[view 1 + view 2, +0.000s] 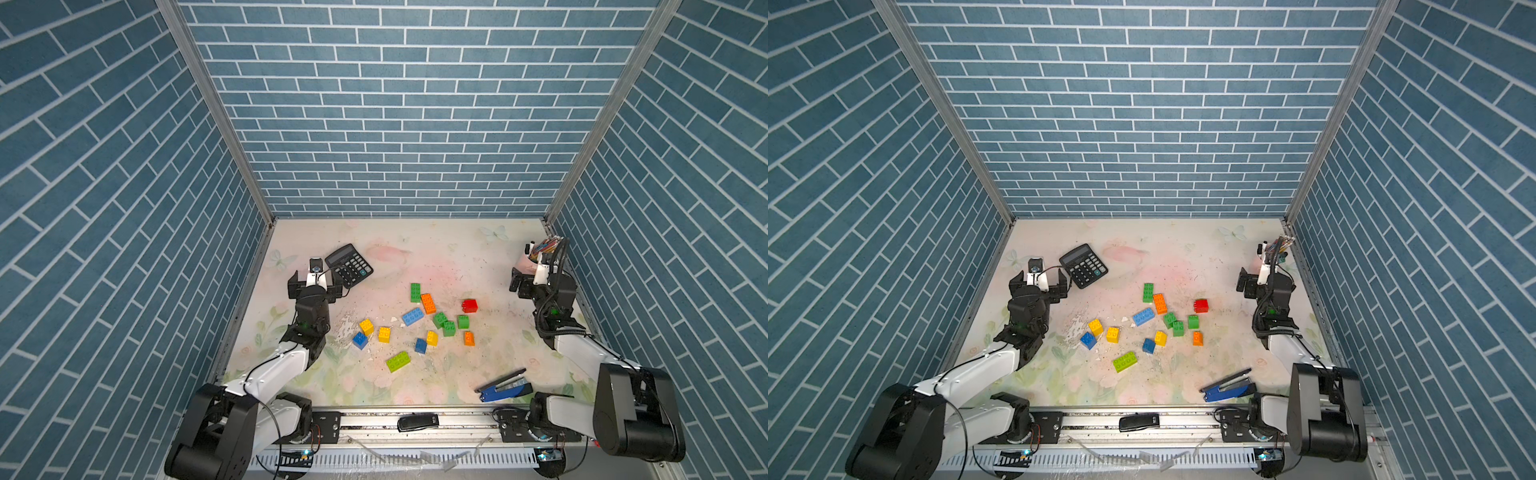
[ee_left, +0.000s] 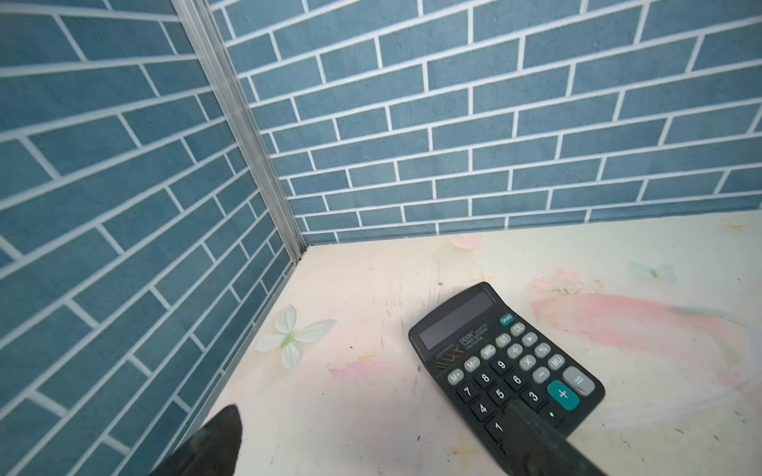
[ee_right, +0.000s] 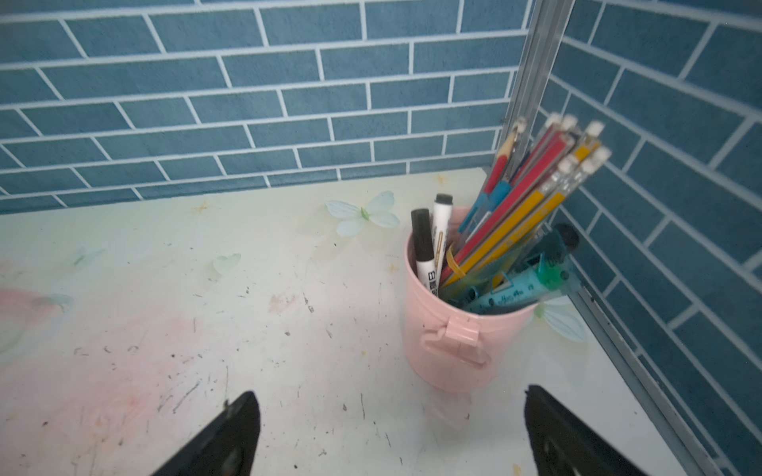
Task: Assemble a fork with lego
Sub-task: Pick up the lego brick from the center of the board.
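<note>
Both sets of jaws stand wide apart with nothing in them. The left gripper [image 2: 373, 412] hangs at the far left, one finger showing over the near corner of the calculator [image 1: 349, 266]. The right gripper [image 3: 391, 412] faces the pink pen pot [image 3: 453, 338] in the far right corner. The lego [image 1: 440, 320] lies loose and unjoined mid-table, well apart from both arms.

I'd say no brick has been picked yet. For a clean start, I'd take the lone lime oblong [image 1: 397, 361] as the handle, coming straight down across its short sides with the studs up. The green oblong [image 1: 415, 292] and orange oblong [image 1: 428, 303] crowd each other.
</note>
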You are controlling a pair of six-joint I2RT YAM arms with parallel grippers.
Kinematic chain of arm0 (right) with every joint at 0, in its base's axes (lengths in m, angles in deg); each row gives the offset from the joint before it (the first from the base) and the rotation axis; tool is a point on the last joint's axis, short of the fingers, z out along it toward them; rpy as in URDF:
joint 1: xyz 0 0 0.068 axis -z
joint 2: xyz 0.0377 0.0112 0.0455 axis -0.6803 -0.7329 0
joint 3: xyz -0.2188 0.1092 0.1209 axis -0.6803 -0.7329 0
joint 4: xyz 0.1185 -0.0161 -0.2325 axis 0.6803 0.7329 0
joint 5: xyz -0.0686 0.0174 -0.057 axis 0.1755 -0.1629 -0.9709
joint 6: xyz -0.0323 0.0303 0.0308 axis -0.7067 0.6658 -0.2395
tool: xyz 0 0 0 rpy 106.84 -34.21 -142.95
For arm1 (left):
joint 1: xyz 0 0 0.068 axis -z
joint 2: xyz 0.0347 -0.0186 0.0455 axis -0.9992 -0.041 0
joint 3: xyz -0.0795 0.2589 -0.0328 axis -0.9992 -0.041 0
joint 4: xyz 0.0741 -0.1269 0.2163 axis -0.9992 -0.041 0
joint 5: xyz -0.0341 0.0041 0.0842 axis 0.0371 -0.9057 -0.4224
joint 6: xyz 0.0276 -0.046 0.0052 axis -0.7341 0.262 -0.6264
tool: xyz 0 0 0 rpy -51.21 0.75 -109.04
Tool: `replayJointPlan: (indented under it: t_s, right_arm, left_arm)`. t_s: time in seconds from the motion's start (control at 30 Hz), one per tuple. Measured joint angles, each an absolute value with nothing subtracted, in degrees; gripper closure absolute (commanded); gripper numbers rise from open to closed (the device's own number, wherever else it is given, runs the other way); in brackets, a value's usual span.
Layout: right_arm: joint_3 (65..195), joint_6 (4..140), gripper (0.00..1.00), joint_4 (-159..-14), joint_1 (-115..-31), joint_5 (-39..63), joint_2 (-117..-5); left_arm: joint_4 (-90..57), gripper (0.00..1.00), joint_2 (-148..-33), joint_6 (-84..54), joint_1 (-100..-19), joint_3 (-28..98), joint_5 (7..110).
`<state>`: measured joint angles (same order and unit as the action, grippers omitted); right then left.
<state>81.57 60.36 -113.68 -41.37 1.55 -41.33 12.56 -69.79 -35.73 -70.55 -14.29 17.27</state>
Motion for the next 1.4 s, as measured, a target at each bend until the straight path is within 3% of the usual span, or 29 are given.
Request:
replayJointPlan:
  t_s: [0.27, 0.53, 0.67, 0.97, 1.4]
  right_arm:
    - [87.7, 69.3, 0.01, -98.5, -41.4, 3.9, -34.5]
    - [94.2, 80.8, 0.01, -87.1, -41.7, 12.3, -37.4]
    - [95.4, 83.4, 0.05, -81.7, -46.2, 15.2, -39.5]
    - [101.0, 84.5, 0.29, -64.4, -64.1, 10.5, -43.8]
    - [106.5, 88.8, 0.36, -52.0, -82.2, 1.6, -50.4]
  left_arm:
    - [-15.4, 0.01, -65.2, -13.9, -70.8, -0.3, 5.2]
    - [-29.1, 0.01, -68.8, -9.3, -68.8, 7.0, 17.6]
    - [-30.1, 0.01, -70.3, -9.5, -62.3, 7.6, 25.4]
    - [-29.8, 0.0, -75.9, -7.1, -49.2, 7.9, 37.8]
    - [-20.4, 0.01, -77.0, 1.6, -45.4, -1.1, 47.3]
